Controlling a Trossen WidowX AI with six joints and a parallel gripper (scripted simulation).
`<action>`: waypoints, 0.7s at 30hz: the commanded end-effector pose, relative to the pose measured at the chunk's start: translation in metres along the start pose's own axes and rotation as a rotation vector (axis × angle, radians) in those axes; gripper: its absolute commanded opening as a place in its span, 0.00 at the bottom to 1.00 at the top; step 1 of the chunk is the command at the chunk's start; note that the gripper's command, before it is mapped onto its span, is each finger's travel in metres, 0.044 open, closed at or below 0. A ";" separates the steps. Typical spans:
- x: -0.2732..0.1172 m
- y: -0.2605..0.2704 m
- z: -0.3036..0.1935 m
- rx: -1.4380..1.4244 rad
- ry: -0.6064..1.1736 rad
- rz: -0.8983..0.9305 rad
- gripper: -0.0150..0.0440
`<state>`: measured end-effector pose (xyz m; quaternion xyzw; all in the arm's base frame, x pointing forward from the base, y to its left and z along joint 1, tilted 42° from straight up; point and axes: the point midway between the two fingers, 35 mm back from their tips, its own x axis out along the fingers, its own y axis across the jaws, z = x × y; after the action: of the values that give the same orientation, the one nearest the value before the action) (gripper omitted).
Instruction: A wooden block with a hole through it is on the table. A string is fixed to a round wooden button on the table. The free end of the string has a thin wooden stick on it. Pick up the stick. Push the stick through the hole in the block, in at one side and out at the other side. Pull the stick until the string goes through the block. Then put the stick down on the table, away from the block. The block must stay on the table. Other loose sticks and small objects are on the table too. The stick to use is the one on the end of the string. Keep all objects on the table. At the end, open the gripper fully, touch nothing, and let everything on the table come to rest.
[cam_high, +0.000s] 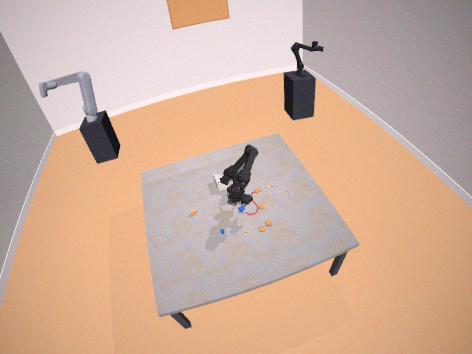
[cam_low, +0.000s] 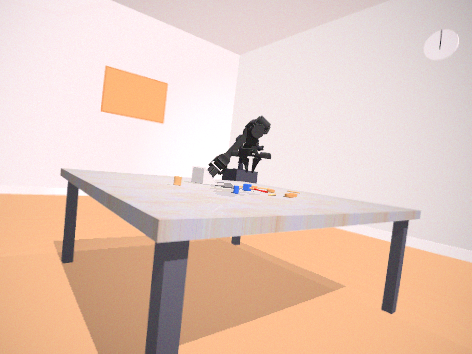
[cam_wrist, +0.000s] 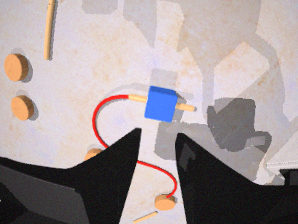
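The blue block (cam_wrist: 160, 104) (cam_high: 242, 209) (cam_low: 247, 187) is on the table. The thin wooden stick (cam_wrist: 186, 107) (cam_wrist: 137, 98) runs through its hole. In the wrist view its free tip shows at the block's right side and its string end at the left. The red string (cam_wrist: 94, 121) (cam_high: 257, 208) leaves that left end and curves to the round button (cam_wrist: 165, 202) (cam_high: 257, 190). No string shows on the block's right side. My gripper (cam_wrist: 158, 136) is partly open and empty above the table. In the wrist view its tips are just below the block, touching neither block nor stick.
Loose sticks (cam_wrist: 49, 30) (cam_high: 250, 229) (cam_high: 289, 192) and round wooden discs (cam_wrist: 16, 67) (cam_wrist: 22, 108) (cam_high: 268, 222) (cam_high: 262, 206) lie around. A small blue piece (cam_high: 222, 231) (cam_low: 236, 190), an orange piece (cam_high: 194, 212) (cam_low: 177, 180) and a white box (cam_high: 218, 183) (cam_low: 198, 175) stand farther off.
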<state>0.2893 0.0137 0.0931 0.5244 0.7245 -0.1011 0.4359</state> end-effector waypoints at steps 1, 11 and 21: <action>-0.001 -0.020 0.000 -0.803 -0.008 -0.015 0.46; 0.000 -0.030 -0.001 -1.393 0.001 -0.021 0.46; 0.000 -0.032 -0.001 -1.513 0.003 -0.021 0.46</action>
<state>0.2682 0.0058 0.0864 0.1704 0.6524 0.3386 0.6563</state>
